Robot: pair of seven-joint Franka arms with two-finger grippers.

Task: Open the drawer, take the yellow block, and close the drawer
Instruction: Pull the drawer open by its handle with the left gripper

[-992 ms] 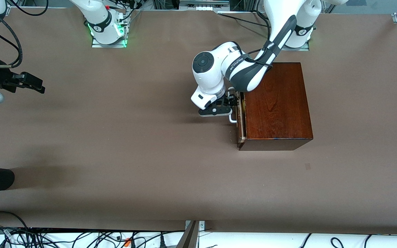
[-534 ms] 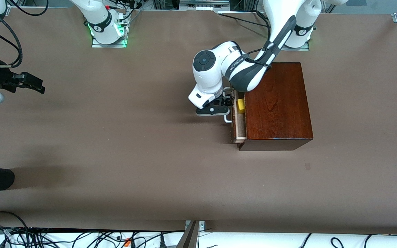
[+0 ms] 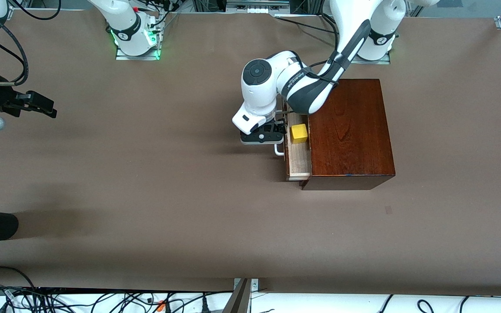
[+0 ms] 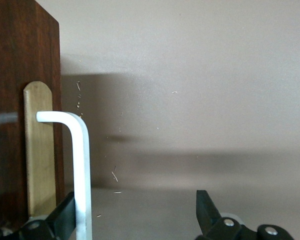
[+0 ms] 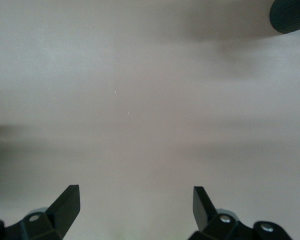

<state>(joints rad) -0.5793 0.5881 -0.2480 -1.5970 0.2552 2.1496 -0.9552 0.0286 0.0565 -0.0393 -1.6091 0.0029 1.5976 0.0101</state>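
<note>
The left tool (image 3: pixel 276 135), spread, hooked the drawer's (image 3: pixel 298 161) handle (image 4: pixel 80 165); the right tool (image 3: pixel 41 105) waited spread; the block (image 3: pixel 298 133) looked light, rigid, best pinched across flat sides.

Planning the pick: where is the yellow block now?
Front view: block lies in the part-open drawer, beside the box, near the left hand.

Long table (image 3: pixel 146 195) under plain brown covering. Dark glossy wooden box (image 3: pixel 350 130) resting directly on it, toward left arm's end, near that arm's base. Two arm bases (image 3: pixel 135 37) bolted along edge farthest from front camera. Small faint square mark (image 3: pixel 388 210) on covering, nearer front camera than box. Soft shadows across surface at right arm's end.
</note>
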